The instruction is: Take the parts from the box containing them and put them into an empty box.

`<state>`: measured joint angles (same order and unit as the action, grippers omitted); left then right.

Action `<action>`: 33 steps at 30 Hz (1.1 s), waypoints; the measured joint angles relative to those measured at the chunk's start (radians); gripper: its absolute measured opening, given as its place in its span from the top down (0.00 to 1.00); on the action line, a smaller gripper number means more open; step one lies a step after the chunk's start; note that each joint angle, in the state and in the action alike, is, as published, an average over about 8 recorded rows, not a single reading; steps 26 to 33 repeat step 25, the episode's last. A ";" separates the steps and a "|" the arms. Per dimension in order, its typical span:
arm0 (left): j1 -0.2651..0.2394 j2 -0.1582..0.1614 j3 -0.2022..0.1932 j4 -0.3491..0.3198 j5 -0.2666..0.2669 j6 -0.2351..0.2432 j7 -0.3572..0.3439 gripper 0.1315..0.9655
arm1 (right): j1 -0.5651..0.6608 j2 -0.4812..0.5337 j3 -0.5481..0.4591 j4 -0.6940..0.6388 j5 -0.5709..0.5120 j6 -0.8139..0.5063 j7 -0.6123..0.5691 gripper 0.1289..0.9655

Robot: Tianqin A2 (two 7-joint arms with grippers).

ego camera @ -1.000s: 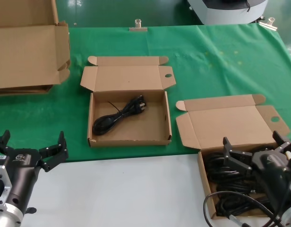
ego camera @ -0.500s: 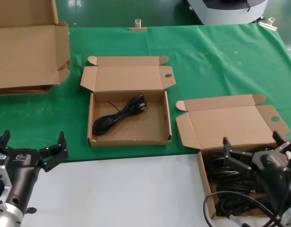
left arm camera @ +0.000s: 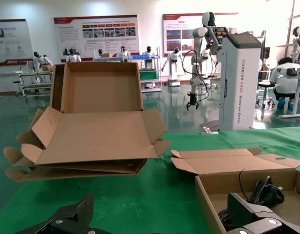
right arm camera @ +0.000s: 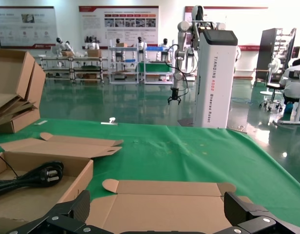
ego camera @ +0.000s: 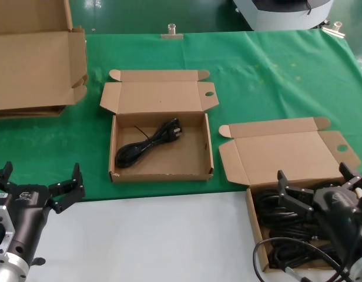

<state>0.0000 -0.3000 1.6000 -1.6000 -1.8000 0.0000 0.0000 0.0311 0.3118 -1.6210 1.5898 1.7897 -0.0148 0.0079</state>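
- Brown corrugated cardboard makes up both mailer boxes; the box containing them (ego camera: 257,238) sits at the near right, partly on the white surface (ego camera: 151,235), its lid (ego camera: 284,154) folded back onto the green cloth (ego camera: 269,76)
- black power cords (ego camera: 281,220) lie heaped inside it, coiled into bundles, partly hidden by the right arm
- the right gripper (ego camera: 319,191) hangs directly over that heap, its jaws spread wide and pinching nothing; whether the tips touch the cords I cannot tell
- the second box (ego camera: 162,174) stands in the middle of the cloth, close to the first, lid (ego camera: 159,97) open toward the far side with a round hole in its right flap
- this box is not bare: one cord bundle (ego camera: 147,145) lies on its floor; its long axis runs diagonally, from the near left corner toward the far right; the moulded plug (ego camera: 174,129) points to the far right, the looped end to the near left
- in the left wrist view the same bundle's plug (left arm camera: 267,191) shows over the box wall (left arm camera: 212,209)
- the left gripper (ego camera: 39,187) is parked low at the near left, over the edge where cloth meets white surface, jaws spread and holding nothing
- large open cartons (ego camera: 34,64) are stacked at the far left of the cloth
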 joint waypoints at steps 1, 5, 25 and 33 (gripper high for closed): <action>0.000 0.000 0.000 0.000 0.000 0.000 0.000 0.00 | 0.000 0.000 0.000 0.000 0.000 0.000 0.000 0.00; 0.000 0.000 0.000 0.000 0.000 0.000 0.000 0.00 | 0.000 0.000 0.000 0.000 0.000 0.000 0.000 0.00; 0.000 0.000 0.000 0.000 0.000 0.000 0.000 0.00 | 0.000 0.000 0.000 0.000 0.000 0.000 0.000 0.00; 0.000 0.000 0.000 0.000 0.000 0.000 0.000 0.00 | 0.000 0.000 0.000 0.000 0.000 0.000 0.000 0.00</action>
